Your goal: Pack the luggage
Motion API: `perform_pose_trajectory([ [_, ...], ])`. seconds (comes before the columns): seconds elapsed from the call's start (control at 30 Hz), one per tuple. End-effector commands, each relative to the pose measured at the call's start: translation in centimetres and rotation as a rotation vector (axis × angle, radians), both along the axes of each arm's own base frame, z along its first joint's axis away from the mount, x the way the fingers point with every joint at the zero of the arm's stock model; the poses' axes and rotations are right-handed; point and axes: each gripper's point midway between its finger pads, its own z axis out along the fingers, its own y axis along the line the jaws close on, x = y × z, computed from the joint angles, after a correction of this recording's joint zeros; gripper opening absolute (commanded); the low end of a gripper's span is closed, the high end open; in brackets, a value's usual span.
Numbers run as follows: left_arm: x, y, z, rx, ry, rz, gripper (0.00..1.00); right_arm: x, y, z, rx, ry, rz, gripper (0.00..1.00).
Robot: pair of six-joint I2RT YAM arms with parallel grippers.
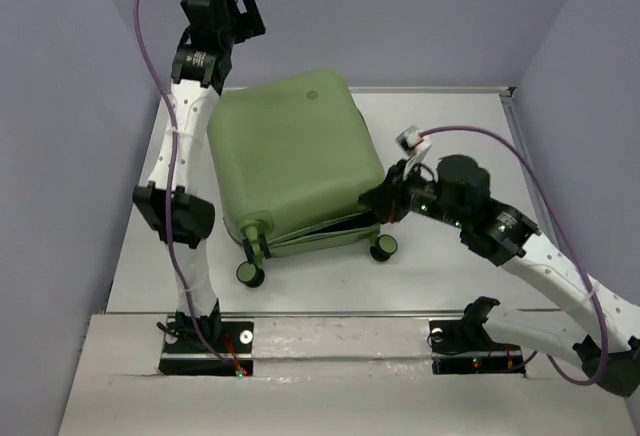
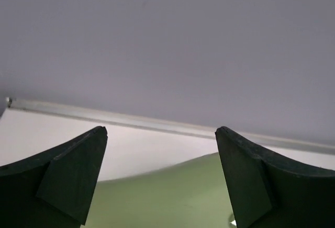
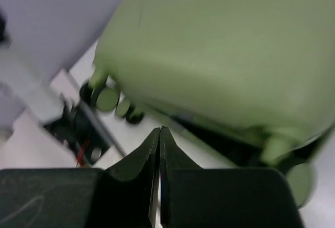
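Note:
The luggage point(image 1: 290, 156), a large light-green hard-shell suitcase, lies flat in the middle of the table. Its lid is down, with a dark gap along the near side, and its wheels point(image 1: 250, 274) point toward me. My left gripper point(image 1: 248, 11) hangs open and empty, high above the suitcase's far left corner. In the left wrist view a curved edge of the green shell point(image 2: 167, 196) shows below the spread fingers of the left gripper point(image 2: 161, 129). My right gripper point(image 1: 378, 201) is shut on nothing at the suitcase's near right corner. The right gripper point(image 3: 159, 128) points at the gap under the lid point(image 3: 225, 55).
Grey-violet walls enclose the white table point(image 1: 450, 146) on the left, back and right, with a raised rail point(image 1: 430, 89) along the far edge. Both arm bases point(image 1: 205, 346) sit on the near ledge. A second wheel point(image 1: 383, 247) sticks out by the right gripper.

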Motion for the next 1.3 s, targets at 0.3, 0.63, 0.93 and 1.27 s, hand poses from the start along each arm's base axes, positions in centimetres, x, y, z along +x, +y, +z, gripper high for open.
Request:
perform_pose_trajectory([
  [0.3,12.8,4.0,-13.3,-0.203,0.152,-0.223,0.93,-8.5,3.2,-18.5,-0.259,0.393,0.072,0.07],
  [0.63,9.4,-0.6,-29.5,-0.072,0.522,-0.366,0.91,-0.2,3.2,-20.0,-0.354,0.258,-0.232,0.07],
  [0.93,-1.8,-0.4,-33.9,-0.202,0.630,-0.251,0.90,8.0,-0.3,-18.7,-0.184,0.241,-0.308,0.07],
  [1.27,-18.3,-0.5,-32.0,-0.285,0.581,-0.227,0.90,17.0,7.8,-12.8,-0.010,0.264,0.053,0.10],
])
